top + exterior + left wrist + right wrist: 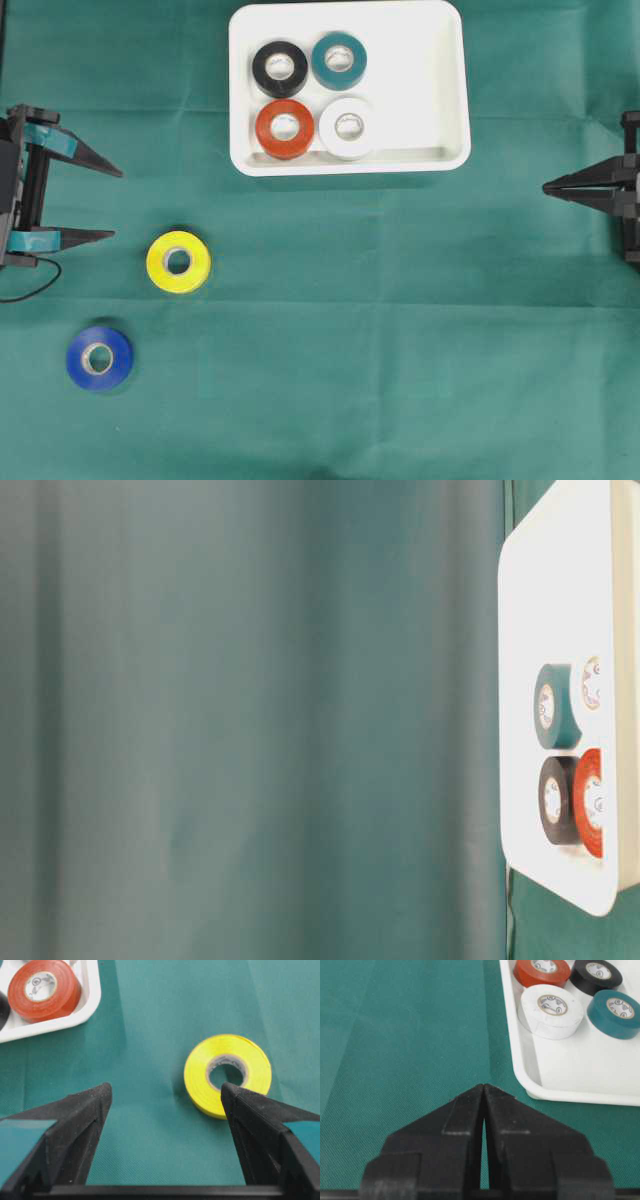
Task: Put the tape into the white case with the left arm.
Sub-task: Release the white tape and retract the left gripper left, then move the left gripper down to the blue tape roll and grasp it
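Inside the white case point(440, 90), roll core labels too small to read

From straight overhead we view the whole green cloth point(400, 330). Our table-level view, turned sideways, sits close to the white case point(545, 600). Each wrist view looks low past its own gripper; we find the case point(90, 1005) point(570, 1075) shared by all four.

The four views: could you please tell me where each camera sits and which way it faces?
Overhead: looks straight down; white case, both claws at the edges.
Table-level: low, sideways; case, no robot.
Left wrist: behind the open left claw, facing the yellow tape.
Right wrist: behind the shut right claw.
All share the case.
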Tool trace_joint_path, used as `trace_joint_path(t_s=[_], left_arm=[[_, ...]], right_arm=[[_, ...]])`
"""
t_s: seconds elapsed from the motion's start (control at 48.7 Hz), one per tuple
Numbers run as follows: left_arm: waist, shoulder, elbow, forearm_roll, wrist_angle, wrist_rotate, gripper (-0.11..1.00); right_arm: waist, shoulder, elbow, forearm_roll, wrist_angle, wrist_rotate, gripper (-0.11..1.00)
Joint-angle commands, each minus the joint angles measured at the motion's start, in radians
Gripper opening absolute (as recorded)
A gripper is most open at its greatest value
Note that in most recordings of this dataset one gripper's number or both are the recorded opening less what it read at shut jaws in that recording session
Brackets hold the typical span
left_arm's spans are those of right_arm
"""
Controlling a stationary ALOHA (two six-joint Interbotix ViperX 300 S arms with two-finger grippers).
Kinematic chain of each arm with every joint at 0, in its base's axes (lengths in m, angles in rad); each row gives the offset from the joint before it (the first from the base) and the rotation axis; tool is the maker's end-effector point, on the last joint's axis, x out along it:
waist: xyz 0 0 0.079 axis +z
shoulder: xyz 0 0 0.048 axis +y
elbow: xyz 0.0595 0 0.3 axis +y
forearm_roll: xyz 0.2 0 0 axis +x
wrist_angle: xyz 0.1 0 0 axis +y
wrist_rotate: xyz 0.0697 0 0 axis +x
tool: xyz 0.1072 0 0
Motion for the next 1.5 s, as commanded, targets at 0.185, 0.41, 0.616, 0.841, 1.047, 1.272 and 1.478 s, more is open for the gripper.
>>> trace_joint_path(t_s=[0.185,0.41,0.616,0.841,1.047,1.272,1.478], left_arm=[[-0.048,0.006,-0.002,-0.003,-0.003,-0.003,0.88],[-0.166,-0.002,0.021,-0.003,-0.003,-0.002,0.88],[-0.272,0.002,0.008,-0.003,0.018,-0.002,0.88],[-0.371,0.023,-0.026,-0.005,0.087,-0.009,0.88],[-0.391,0.04,-0.032,-0.003,0.089,-0.055,0.88],[-0.391,0.086,-0.04,-0.003,0.087,-0.057,0.88],[-0.402,0.235,-0.06,-0.005,0.055,-0.066,0.88]], right_arm=[[-0.002,0.006,-0.009,-0.002,-0.011,0.002,-0.09],[-0.002,0.006,-0.009,-0.002,-0.011,0.002,-0.09],[-0.002,0.006,-0.009,-0.002,-0.011,0.002,-0.09],[-0.002,0.006,-0.009,0.0,-0.011,0.002,-0.09],[-0.002,0.006,-0.009,0.0,-0.011,0.002,-0.09],[-0.002,0.006,-0.009,-0.002,-0.012,0.002,-0.09],[-0.002,0.006,-0.009,-0.002,-0.012,0.002,-0.09]])
